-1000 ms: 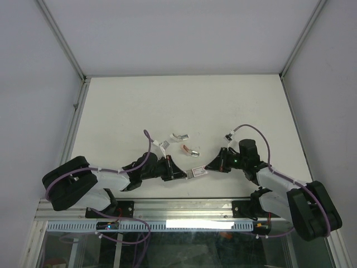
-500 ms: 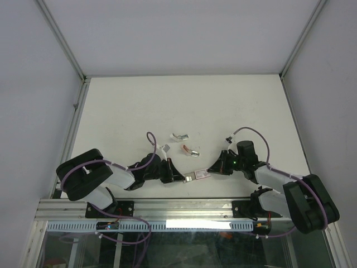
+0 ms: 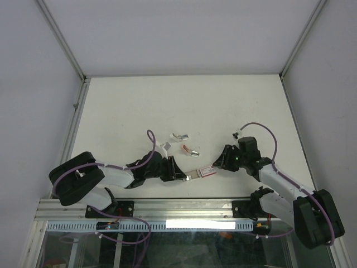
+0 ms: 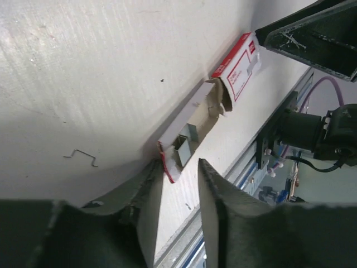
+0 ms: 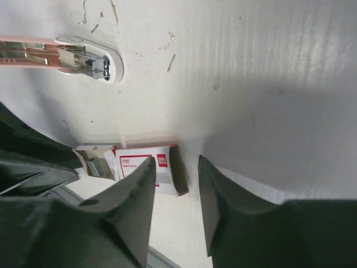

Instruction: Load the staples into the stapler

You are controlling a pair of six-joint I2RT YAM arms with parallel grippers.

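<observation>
stapler point(image 5: 83, 56) nearby, staples point(image 4: 184, 146) in tray point(image 4: 187, 111) (slid out)

A white, lightly scuffed table point(image 3: 139, 106) is recorded as bearing a red box point(image 3: 208, 171) with its grey tray point(image 3: 192, 176) drawn fully out near the front edge, a pink stapler point(image 3: 191, 149) and a bent silvery piece point(image 3: 179, 136) behind these, and one loose staple point(image 4: 81, 158) near the tray.
</observation>
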